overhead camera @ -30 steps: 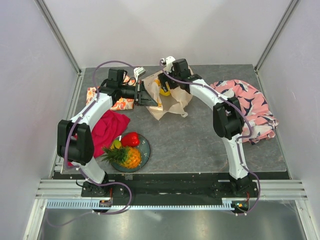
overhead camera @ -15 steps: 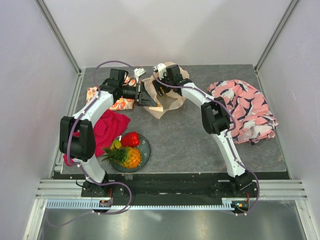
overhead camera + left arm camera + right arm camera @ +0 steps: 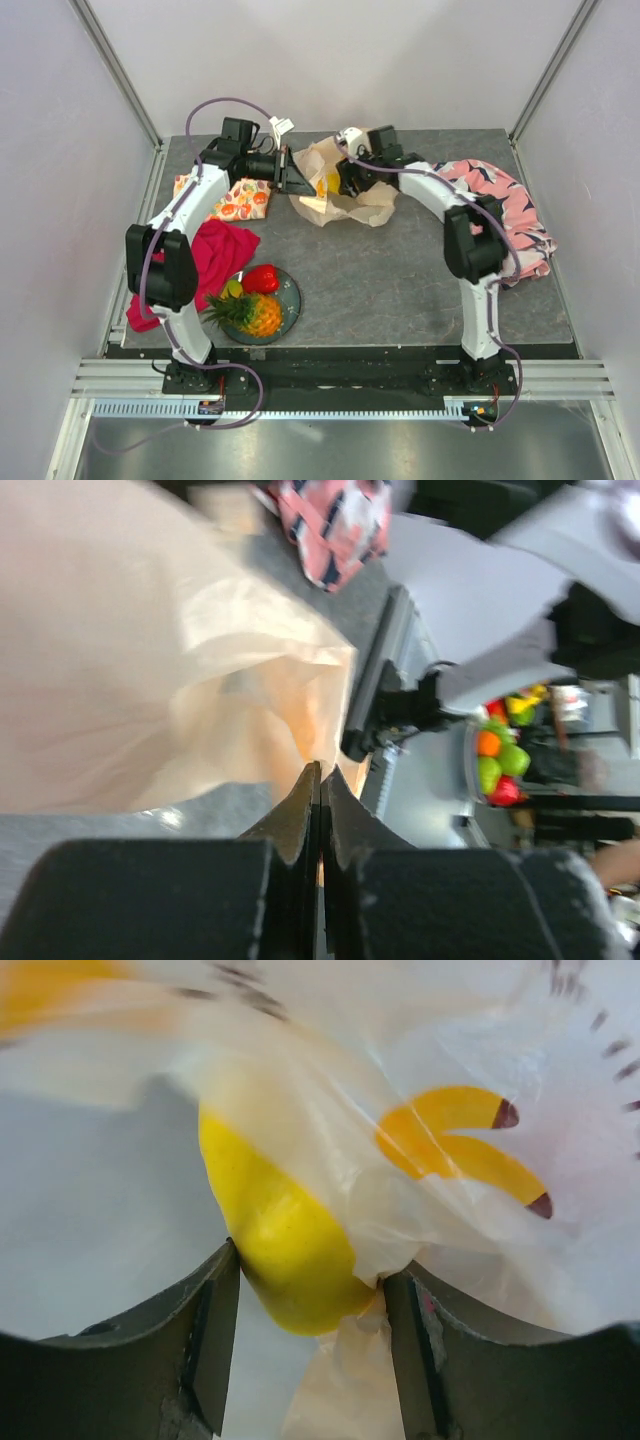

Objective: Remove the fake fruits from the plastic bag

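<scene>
The cream plastic bag [image 3: 350,203] printed with yellow bananas lies crumpled at the back middle of the table. My left gripper [image 3: 299,181] is shut on the bag's left edge, and the thin film [image 3: 130,670] is pinched between its tips [image 3: 321,777]. My right gripper [image 3: 347,180] reaches into the bag's mouth from the right. Its jaws [image 3: 310,1280] close on a yellow mango [image 3: 285,1235], with bag film [image 3: 450,1210] caught against the right finger. The mango shows as a yellow spot in the top view [image 3: 328,184]. A pineapple [image 3: 252,313] and a red pepper [image 3: 262,278] lie on a dark plate [image 3: 290,300].
An orange fruit-printed cloth [image 3: 236,199] lies under my left arm. A red cloth [image 3: 214,256] lies beside the plate. A pink patterned cloth [image 3: 505,215] is heaped at the right edge. A small green piece [image 3: 235,290] sits on the plate.
My right gripper has moved slightly to the right, and the bag has shifted slightly right with it. My left gripper moved slightly farther back, still holding the bag's edge.
</scene>
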`<action>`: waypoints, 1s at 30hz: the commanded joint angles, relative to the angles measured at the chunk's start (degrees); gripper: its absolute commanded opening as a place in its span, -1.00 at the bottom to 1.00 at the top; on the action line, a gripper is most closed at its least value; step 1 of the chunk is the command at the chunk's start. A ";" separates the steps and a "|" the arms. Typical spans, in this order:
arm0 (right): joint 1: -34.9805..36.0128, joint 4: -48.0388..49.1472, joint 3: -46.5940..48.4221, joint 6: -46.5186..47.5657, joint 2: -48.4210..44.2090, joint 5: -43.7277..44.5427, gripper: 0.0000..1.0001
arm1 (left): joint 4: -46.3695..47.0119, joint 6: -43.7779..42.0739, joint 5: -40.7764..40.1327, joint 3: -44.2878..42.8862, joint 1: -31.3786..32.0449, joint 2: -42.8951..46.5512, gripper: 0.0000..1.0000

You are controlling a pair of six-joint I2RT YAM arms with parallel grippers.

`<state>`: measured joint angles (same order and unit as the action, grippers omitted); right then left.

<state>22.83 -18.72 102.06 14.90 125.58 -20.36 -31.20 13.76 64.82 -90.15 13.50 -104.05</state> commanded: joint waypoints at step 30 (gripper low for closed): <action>6.26 -18.98 -15.75 4.88 -35.76 -26.23 -0.19 | -13.79 -21.04 -13.07 -13.04 -4.70 14.66 0.78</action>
<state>28.23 -37.76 88.07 17.21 87.50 -44.45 -39.79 -0.34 48.14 -106.32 9.65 -92.73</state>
